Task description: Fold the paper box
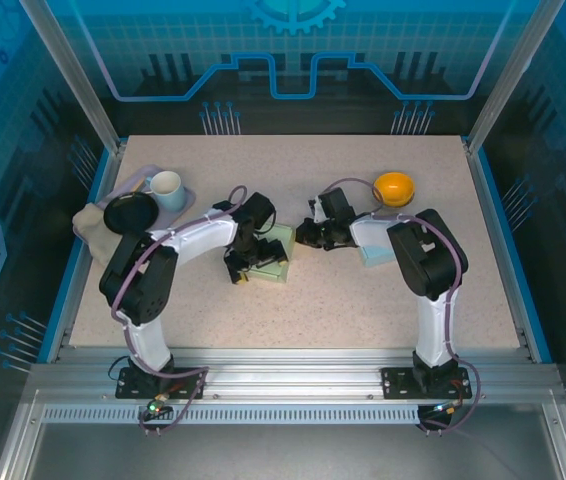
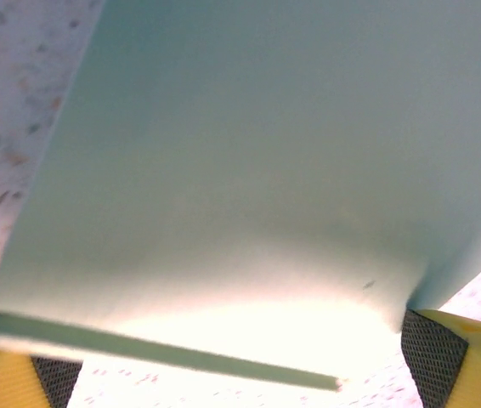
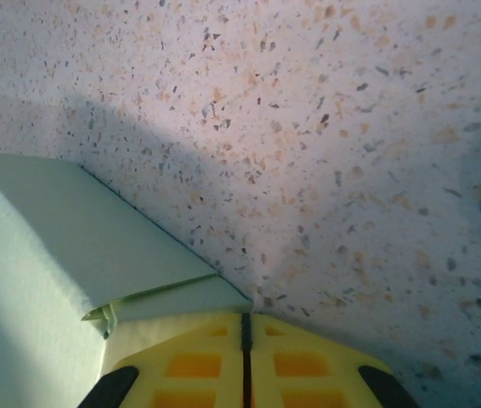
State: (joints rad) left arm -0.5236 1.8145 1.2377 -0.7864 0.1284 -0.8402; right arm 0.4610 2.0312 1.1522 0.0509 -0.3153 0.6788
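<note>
The paper box [image 1: 275, 252], pale green and partly folded, lies flat near the table's middle. My left gripper [image 1: 246, 264] stands at its left side. In the left wrist view a wide green panel [image 2: 249, 170] of the box reaches down between the fingers [image 2: 434, 357], which are spread far apart at the bottom corners, so this gripper [image 2: 240, 387] is open. My right gripper [image 1: 309, 235] is at the box's upper right corner. Its yellow fingers [image 3: 215, 361] are pressed together and shut, with nothing seen between them, and their tips touch a folded corner of the box [image 3: 138, 255].
A light blue sheet [image 1: 373, 245] lies under the right arm, with an orange bowl [image 1: 395, 187] behind it. At the back left are a white cup [image 1: 166, 187], a black plate [image 1: 130, 212] and a beige cloth [image 1: 88, 222].
</note>
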